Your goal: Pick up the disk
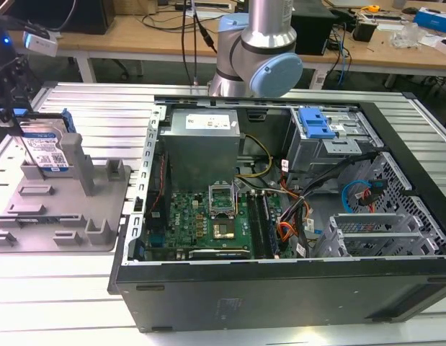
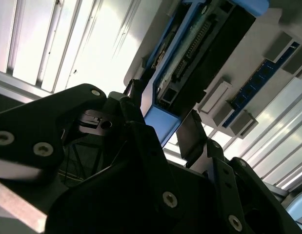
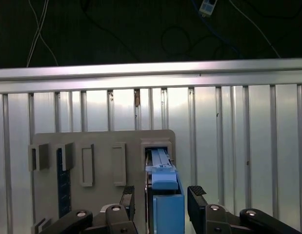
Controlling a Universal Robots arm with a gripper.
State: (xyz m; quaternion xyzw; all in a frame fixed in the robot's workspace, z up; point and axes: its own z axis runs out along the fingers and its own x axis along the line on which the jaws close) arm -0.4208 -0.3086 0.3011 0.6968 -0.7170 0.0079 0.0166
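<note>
Currently the end effector [image 3: 162, 193] is released: its two black fingers [image 3: 197, 192] straddle the disk [image 3: 165, 204], one on each flat side. In the first wrist view a sliver of gap shows on both sides, wider on one than the other. No squeeze yet, judging by those gaps.

The disk stands on edge in a slot of the grey holder [image 1: 64, 209], label face toward the exterior camera. It sits at the exterior view's left, well apart from the open computer case [image 1: 280, 216]. The holder lies flat on the ribbed metal surface [image 1: 86, 108].

Key relation: the disk is directly under and between the fingers, thin edge up toward the wrist. In both wrist views the blue rail [image 2: 163, 122] on the near edge sits right in the finger gap. The disk's long axis looks roughly upright, in line with the end effector's approach, though that is hard to tell for sure. The flat faces are square to the closing direction, so the pads would meet metal face and label face.

Stage judgement: aligned for grasp, not gripped, disk seated in its slot. One arm only, so nothing else to compare.
</note>
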